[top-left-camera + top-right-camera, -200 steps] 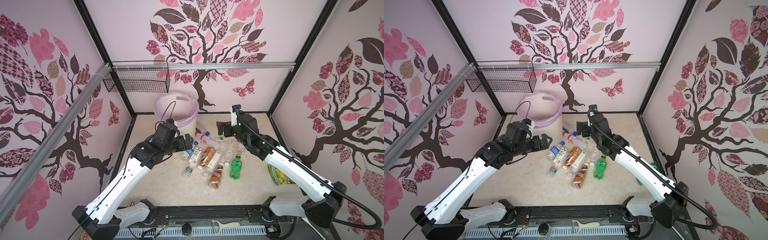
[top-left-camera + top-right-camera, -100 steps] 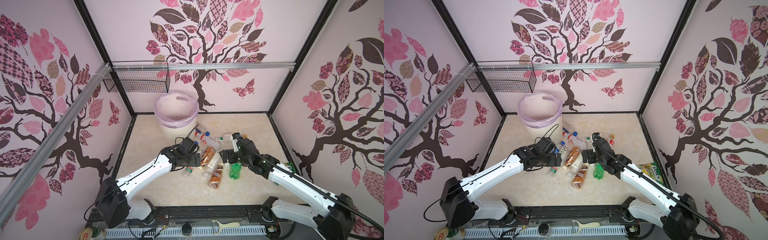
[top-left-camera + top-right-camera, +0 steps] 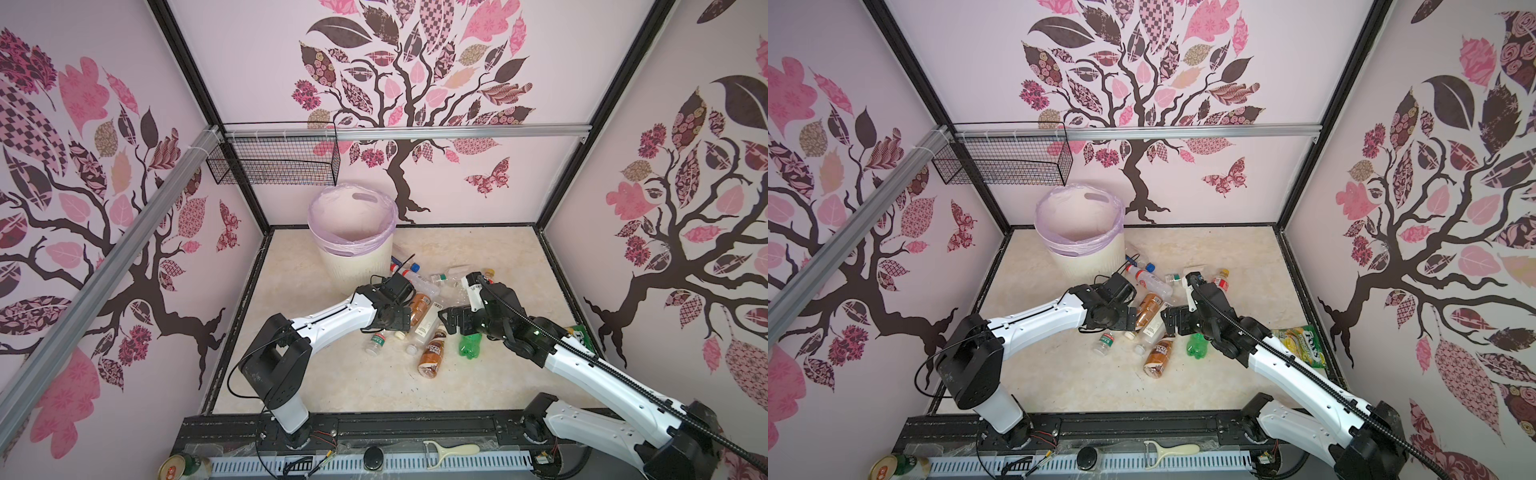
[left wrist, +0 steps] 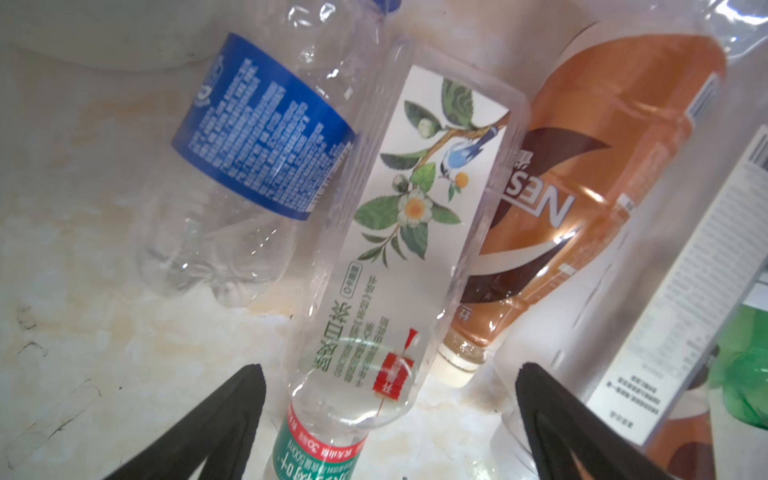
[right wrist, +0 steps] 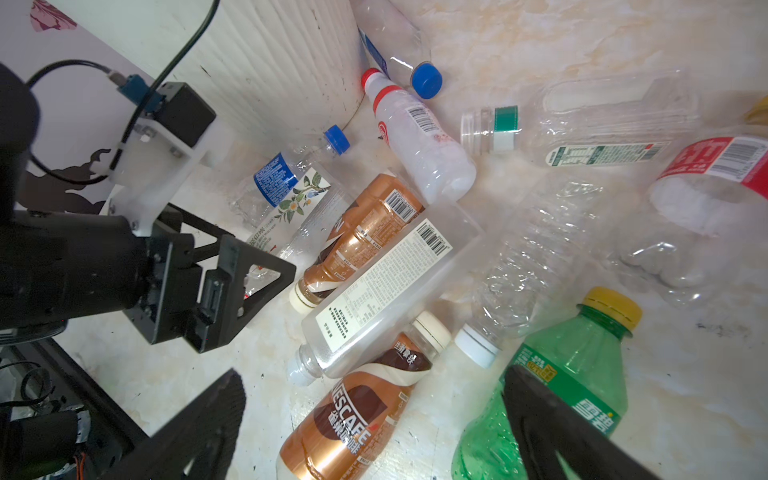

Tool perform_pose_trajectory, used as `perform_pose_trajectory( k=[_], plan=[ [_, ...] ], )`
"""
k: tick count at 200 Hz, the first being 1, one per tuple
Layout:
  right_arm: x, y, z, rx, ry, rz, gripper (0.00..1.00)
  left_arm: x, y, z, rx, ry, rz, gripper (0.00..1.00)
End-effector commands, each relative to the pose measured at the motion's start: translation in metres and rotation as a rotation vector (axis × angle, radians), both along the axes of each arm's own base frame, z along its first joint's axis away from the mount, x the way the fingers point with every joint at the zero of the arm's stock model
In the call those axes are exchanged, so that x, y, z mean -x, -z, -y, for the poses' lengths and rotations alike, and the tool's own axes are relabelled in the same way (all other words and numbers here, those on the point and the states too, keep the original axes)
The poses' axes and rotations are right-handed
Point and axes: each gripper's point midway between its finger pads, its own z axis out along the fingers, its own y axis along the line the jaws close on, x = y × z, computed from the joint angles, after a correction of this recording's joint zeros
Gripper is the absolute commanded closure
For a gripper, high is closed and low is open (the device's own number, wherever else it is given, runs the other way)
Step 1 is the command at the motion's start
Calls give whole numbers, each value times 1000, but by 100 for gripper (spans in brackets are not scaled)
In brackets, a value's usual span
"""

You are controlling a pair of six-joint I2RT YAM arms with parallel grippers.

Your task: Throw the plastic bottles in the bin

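Having been carried high a second ago, the left gripper beside the bin and the right gripper above the heap, both arms are now seen brought down low over the bottles. Nothing is held by either: in the wrist views the jaws are spread wide, with only lying bottles framed between them. The bottles appear unmoved. They are scattered on their sides on the desk, close by the foot of the bin, and none can be made out inside the bin in both top views.

In the left wrist view the neck end of a floral bottle is framed between the fingers, so it is judged to be the piece chosen there, though no contact is shown. Under the right gripper a brown bottle and a green bottle lie side by side; which is meant cannot be told.

The change is read as the end of an approach: a closing of the jaws is called for next, and no bottle is yet counted as thrown away. Since both grippers are set near each other over one heap, a nudged neighbour or a clash is to be watched for.
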Motion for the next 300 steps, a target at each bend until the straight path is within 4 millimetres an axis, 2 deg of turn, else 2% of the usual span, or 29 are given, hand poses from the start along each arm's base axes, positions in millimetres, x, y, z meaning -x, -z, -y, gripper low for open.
perform_pose_trajectory(
  k=[1,80,129,187,242,300],
  plan=[
    [0,-13,-5,-40,-11,13,0,-12,-8,8,1,11,42,2],
    [-4,-21,4,-116,28,24,1,-23,6,4,15,-15,22,5],
    [-4,-16,6,-107,35,24,1,-26,16,2,35,-21,-14,11],
    [-4,-13,4,-111,24,21,0,-24,29,0,28,-25,-48,13],
    [-4,-11,6,-107,30,25,1,-23,37,-3,28,-26,-66,26],
    [-4,-9,5,-108,28,22,0,-21,43,-4,18,-26,-79,25]
  ],
)
